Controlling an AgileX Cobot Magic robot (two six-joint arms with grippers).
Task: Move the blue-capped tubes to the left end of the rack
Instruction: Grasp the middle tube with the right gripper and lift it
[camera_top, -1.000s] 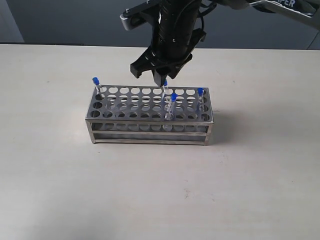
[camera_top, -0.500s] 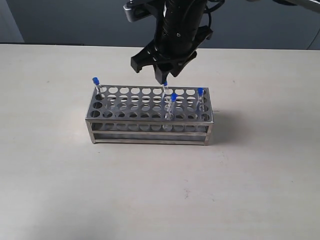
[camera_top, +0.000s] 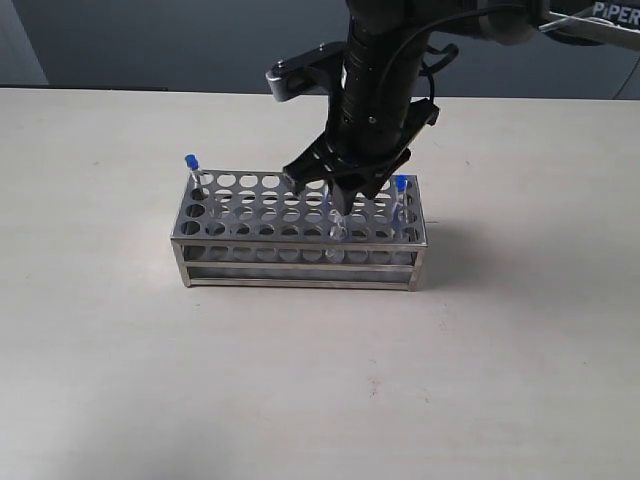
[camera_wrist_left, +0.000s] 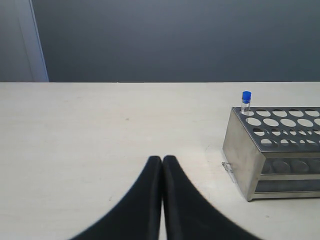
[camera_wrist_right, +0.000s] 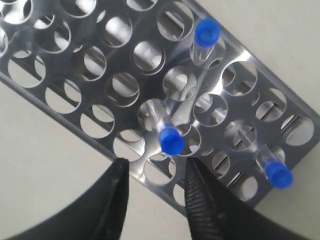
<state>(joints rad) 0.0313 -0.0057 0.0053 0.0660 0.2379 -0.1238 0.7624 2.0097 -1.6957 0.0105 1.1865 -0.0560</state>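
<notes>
The silvery rack (camera_top: 300, 262) stands mid-table. One blue-capped tube (camera_top: 191, 162) stands in its far left back corner, another blue-capped tube (camera_top: 400, 183) near the right end. My right gripper (camera_top: 325, 195) hangs open low over the rack's right half and hides the middle tubes' caps. In the right wrist view three blue caps show above the rack (camera_wrist_right: 231, 50); the middle tube's cap (camera_wrist_right: 171, 140) lies just ahead of the gap of the right gripper (camera_wrist_right: 156, 167), untouched. My left gripper (camera_wrist_left: 162, 159) is shut and empty, off the rack's (camera_wrist_left: 240, 150) left end, pointing level over the bare table.
The rack stands on a pale beige table (camera_top: 120, 380) with a dark wall behind it. Many of the rack's holes hold nothing, including most of the left half. The right arm's black body (camera_top: 380, 70) reaches in from the upper right.
My right gripper has come down and shifted right and toward the front, from above the back-row tube to low over the front middle tube. It stays open; no tube has moved.
</notes>
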